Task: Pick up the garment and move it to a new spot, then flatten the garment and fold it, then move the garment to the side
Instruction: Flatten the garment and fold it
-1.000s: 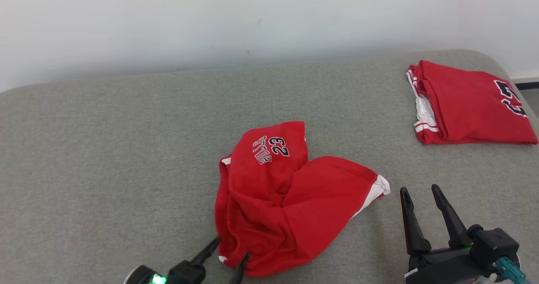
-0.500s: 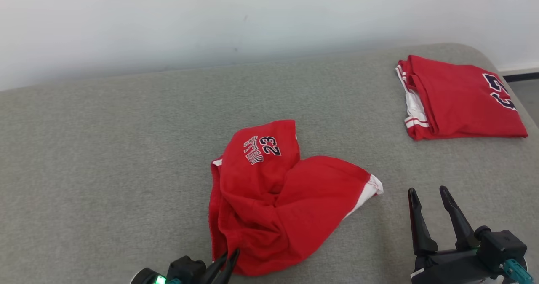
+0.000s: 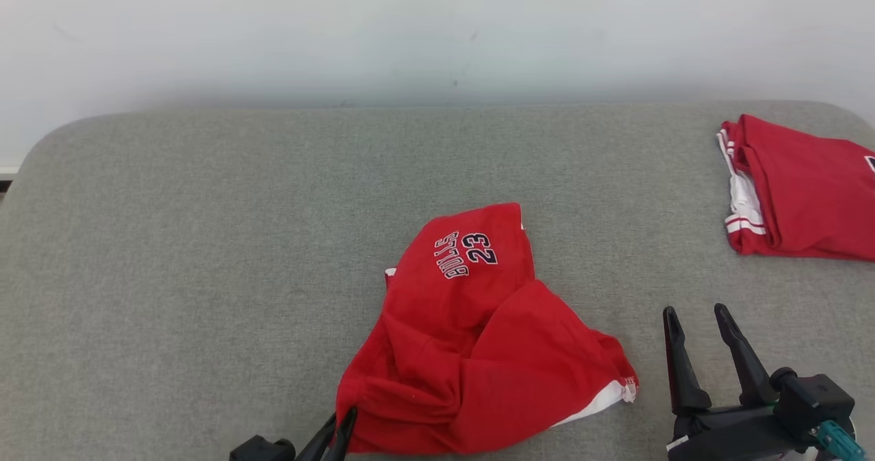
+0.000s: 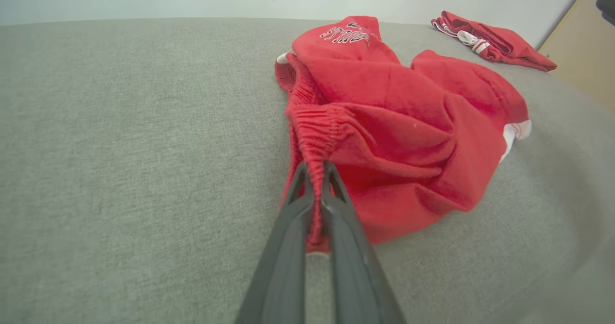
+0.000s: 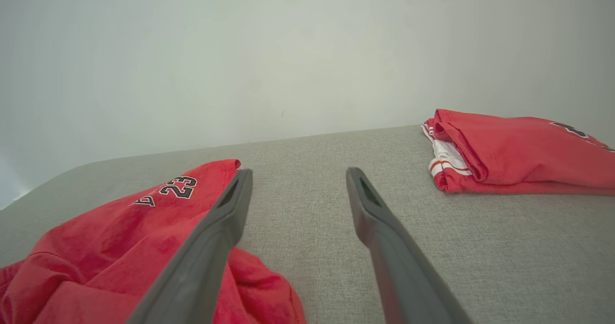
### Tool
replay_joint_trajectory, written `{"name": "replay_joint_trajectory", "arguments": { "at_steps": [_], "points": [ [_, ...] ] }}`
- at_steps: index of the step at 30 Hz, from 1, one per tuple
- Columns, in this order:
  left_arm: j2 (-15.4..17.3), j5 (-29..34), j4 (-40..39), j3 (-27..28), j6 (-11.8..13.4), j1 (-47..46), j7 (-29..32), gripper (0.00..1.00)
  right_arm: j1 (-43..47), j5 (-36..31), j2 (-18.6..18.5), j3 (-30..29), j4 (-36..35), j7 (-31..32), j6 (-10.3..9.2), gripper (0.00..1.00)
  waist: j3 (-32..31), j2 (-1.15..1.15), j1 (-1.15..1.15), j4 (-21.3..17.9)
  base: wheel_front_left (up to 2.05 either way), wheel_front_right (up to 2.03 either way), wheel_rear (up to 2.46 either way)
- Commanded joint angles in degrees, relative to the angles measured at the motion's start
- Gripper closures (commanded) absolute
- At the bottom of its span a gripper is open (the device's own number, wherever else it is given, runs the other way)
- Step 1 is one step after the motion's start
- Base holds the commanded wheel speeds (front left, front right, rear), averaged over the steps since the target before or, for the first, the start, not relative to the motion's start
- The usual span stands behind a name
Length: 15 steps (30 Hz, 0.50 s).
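Grey fabric counter (image 3: pixel 205 242) under a pale wall (image 3: pixel 410 30), and from the head view the crumpled red garment (image 3: pixel 478 351) sits near the front, middle of the counter, "23" print facing up. Big change down at the bottom edge: a second ago the left claw (image 3: pixel 338 433) had its fingers spread around the near hem, and now they're pinched together right on it. The head camera has swung too, so I won't read the garment's shift in the picture as a real move. The right claw (image 3: pixel 694 310) hovers just right of the garment, fingers apart, holding nothing. A second folded garment (image 3: pixel 806 201) lies well apart at the far right. Over to the left wrist view, and this is what the head view can't give us: the ribbed waistband (image 4: pixel 314 131) is bunched between the two dark fingers, a solid clamp on cloth. The right wrist view confirms those jaws are wide, bare counter between them, the garment low to its left. By my read the grasp is made, so the lift to a new spot can start; flattening and folding are not yet begun.
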Motion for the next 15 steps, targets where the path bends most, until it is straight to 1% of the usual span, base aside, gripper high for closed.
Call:
{"name": "replay_joint_trajectory", "arguments": {
  "at_steps": [1, 7, 12, 15],
  "points": [
    [0.42, -0.12, -0.51, 0.06, 0.23, 0.59, 0.10, 1.00, -0.56, -0.24, -0.02, 0.05, 0.13, -0.02, -0.18, 0.00, 0.62, 0.00, 0.00, 0.45, 0.00, 0.00, 0.00],
    [0.51, -0.45, -1.88, 0.54, 0.38, -1.27, -0.34, 1.00, -1.30, 0.14, -0.24, 0.42, 0.51, -0.02, -0.18, 0.00, 1.59, 0.00, 0.00, -0.87, 0.00, 0.00, 0.00],
    [0.67, -0.57, -0.94, 1.68, 0.16, -4.97, -0.84, 1.00, -2.02, 0.29, -0.38, 0.38, 0.80, -0.02, -0.18, 0.00, 2.68, 0.00, 0.00, -3.53, 0.00, 0.00, 0.00],
    [0.68, -0.83, 0.98, 2.45, -0.12, -7.56, -1.22, 1.00, -2.33, 0.31, -0.52, 0.14, 1.15, -0.01, -0.18, 0.00, 3.34, 0.00, 0.00, -5.26, 0.00, 0.00, 0.00]
  ]
}}
